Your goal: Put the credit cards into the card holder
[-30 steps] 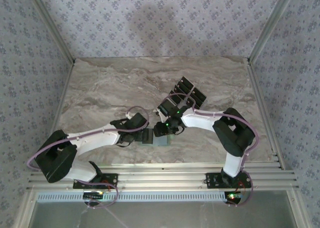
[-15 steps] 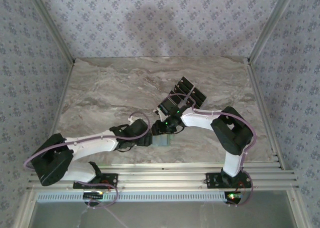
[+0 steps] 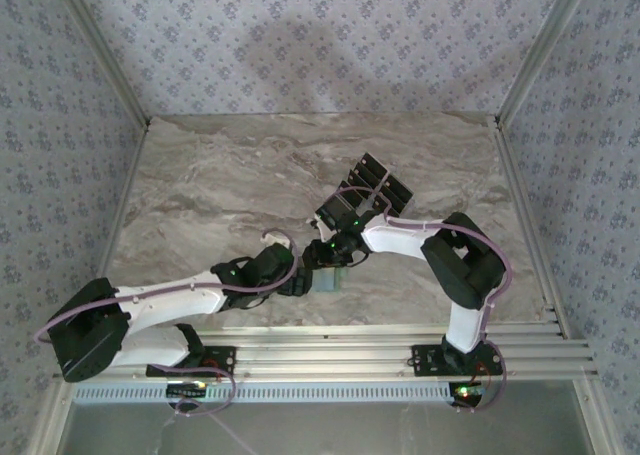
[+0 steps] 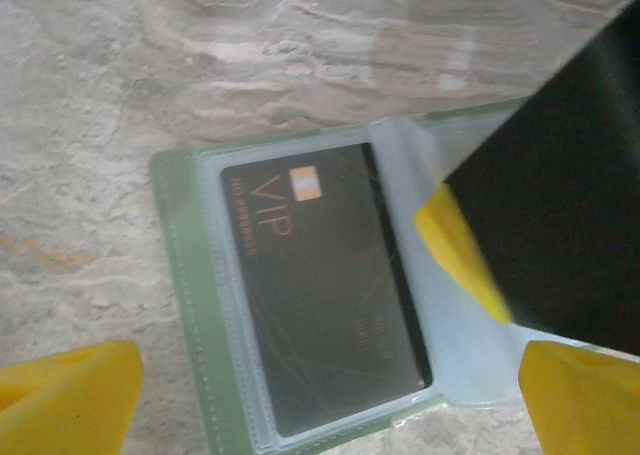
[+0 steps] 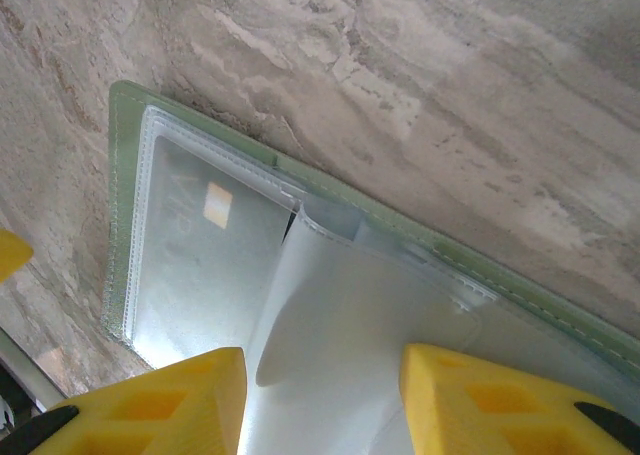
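Black-bodied right gripper (image 5: 322,390), apart, hides half the card holder (image 4: 185,275); left gripper (image 4: 325,400) apart.

Surface (image 4: 300,45): marble-look stone or laminate, can't tell which; smooth, light sheen. Card holder (image 4: 185,275): soft pale-green cover, leather-like, matt, stitched rim. Its sleeves (image 5: 330,315): thin clear plastic, glossy, wavy, catching glare. Card (image 4: 320,295) inside one: black plastic, satin, with coppery metallic print. Right tool (image 5: 320,395) pads (image 5: 160,400): yellow moulded plastic, matt. Arm shells (image 3: 180,295): white glossy plastic, black joints. Rails (image 3: 320,340) at near edge: bare ribbed aluminium. Walls (image 3: 320,45): matt patterned covering.
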Action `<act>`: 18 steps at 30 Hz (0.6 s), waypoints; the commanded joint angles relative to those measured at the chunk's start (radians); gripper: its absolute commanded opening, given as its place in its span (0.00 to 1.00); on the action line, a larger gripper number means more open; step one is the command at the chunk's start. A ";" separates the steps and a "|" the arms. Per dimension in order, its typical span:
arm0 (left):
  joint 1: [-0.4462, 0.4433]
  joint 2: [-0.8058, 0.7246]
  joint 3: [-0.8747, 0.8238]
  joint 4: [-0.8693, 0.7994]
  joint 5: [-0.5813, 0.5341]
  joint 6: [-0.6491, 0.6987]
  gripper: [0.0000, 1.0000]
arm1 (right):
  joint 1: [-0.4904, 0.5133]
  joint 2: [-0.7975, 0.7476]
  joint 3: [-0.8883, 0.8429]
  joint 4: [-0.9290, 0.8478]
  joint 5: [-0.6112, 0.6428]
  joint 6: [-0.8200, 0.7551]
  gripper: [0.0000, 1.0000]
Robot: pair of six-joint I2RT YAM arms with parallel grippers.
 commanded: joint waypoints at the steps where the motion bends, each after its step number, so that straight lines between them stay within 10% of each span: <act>1: -0.010 0.020 0.007 0.050 0.016 0.037 0.97 | -0.001 0.039 -0.005 -0.031 0.001 0.009 0.48; 18: -0.027 0.183 0.071 -0.019 -0.083 0.049 0.94 | -0.003 -0.020 -0.011 -0.035 0.004 0.021 0.48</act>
